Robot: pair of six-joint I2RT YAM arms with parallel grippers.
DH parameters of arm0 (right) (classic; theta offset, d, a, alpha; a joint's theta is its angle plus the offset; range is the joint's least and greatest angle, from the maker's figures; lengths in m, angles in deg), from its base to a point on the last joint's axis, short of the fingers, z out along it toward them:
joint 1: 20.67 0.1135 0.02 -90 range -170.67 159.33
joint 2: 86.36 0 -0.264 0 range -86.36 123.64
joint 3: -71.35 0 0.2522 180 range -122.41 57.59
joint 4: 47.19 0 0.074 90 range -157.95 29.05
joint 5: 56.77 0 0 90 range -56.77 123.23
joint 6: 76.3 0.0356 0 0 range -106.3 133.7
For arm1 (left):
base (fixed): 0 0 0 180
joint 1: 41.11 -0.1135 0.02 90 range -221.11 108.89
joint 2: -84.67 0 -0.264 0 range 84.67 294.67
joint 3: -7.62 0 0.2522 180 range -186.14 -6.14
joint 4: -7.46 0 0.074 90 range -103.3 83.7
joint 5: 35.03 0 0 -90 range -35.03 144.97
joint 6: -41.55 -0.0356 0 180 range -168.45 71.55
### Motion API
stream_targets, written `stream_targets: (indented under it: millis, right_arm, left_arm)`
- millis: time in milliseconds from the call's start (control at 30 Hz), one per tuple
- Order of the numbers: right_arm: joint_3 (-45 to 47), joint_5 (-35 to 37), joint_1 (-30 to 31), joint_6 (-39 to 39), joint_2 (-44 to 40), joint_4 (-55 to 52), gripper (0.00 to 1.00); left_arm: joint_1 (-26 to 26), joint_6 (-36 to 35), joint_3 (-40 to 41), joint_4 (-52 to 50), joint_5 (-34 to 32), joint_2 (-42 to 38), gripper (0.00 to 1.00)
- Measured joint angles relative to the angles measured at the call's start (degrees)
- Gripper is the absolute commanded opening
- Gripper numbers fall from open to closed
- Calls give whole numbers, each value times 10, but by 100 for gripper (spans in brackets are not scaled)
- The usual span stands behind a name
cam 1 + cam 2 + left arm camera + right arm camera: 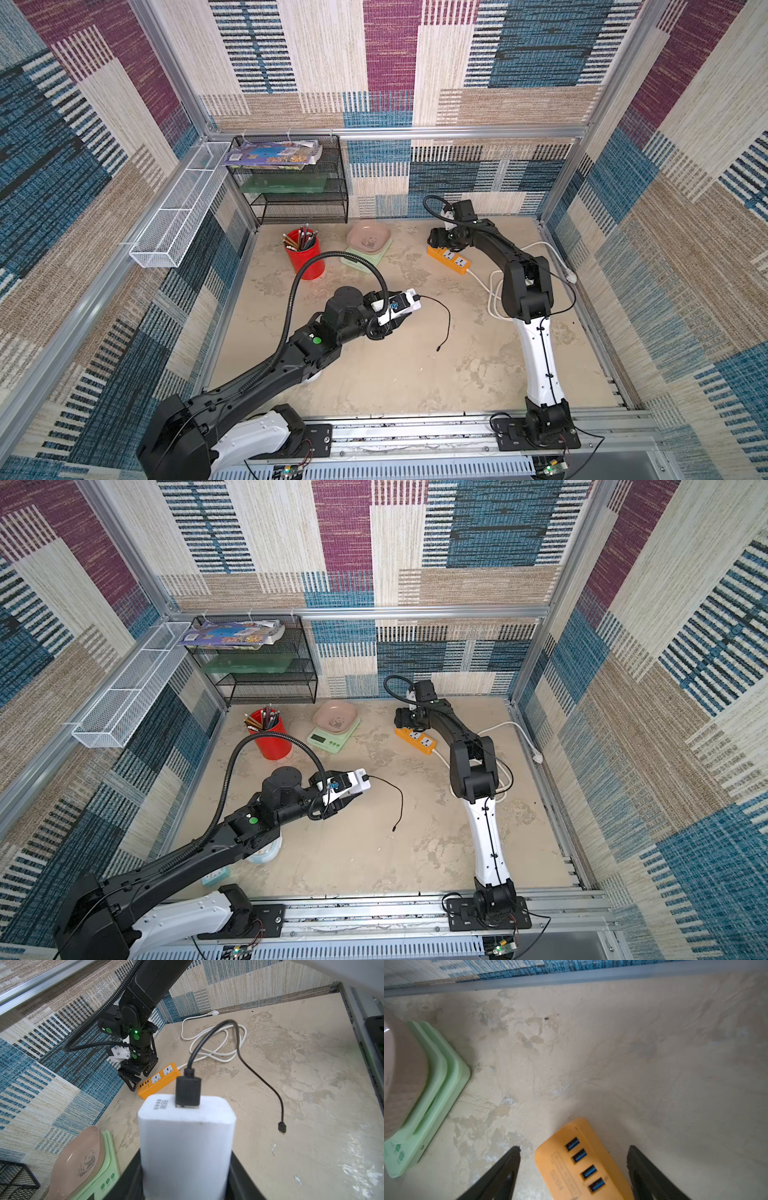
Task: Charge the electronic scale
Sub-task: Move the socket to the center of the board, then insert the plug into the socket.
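My left gripper (185, 1178) is clamped on the white charger block (187, 1136), and the black cable (259, 1080) is seated in its top. I judge that to be about all that is done. The cable's small free plug (282, 1127) hangs loose above the table (415, 374), well apart from the electronic scale (332, 733), and the block is not in the orange power strip (451, 259). My right gripper (574, 1149) hangs with its fingers spread either side of the strip's USB end, a gap showing on both sides, so it holds nothing. Two connections are left as I read it: block into a socket, small plug into the scale. The strip's own white cord ends in a plug (571, 276) lying on the table by the right wall, which may need seeing to as well. The scale sits flat at the back of the table, between the red pencil cup (270, 739) and the strip, with its pink panda tray (336, 717) on top. It is turned a little, so the display and buttons face the front of the table and slightly to my left. The body is close to square, and its slightly longer run goes from display edge to back edge. In the right wrist view a small dark mark (422, 1147) shows on the side facing the strip (perhaps the port, I cannot tell).
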Motion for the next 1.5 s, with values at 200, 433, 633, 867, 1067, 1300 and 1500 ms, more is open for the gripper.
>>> stream_targets:
  millis: [200,433,633,867,1067,1300,1500]
  right_arm:
    - [-12,-23,17,-2,19,-24,82]
    - [60,-68,69,-9,-22,-16,81]
    - [162,-95,112,-8,-85,-3,80]
    - [241,-106,151,3,-157,10,79]
    - [319,-102,156,63,-278,28,78]
    - [408,-89,184,132,-445,75,76]
    - [469,-88,218,155,-544,108,81]
  left_arm:
    - [0,1,0,0,-1,-2,28]
    - [-2,1,23,10,-3,-17,32]
    - [-10,1,35,20,-3,-14,35]
    - [-21,7,49,38,-1,-5,35]
    - [-26,31,53,59,-3,8,35]
    - [-32,59,68,96,-50,10,35]
    - [-36,75,71,111,-79,11,34]
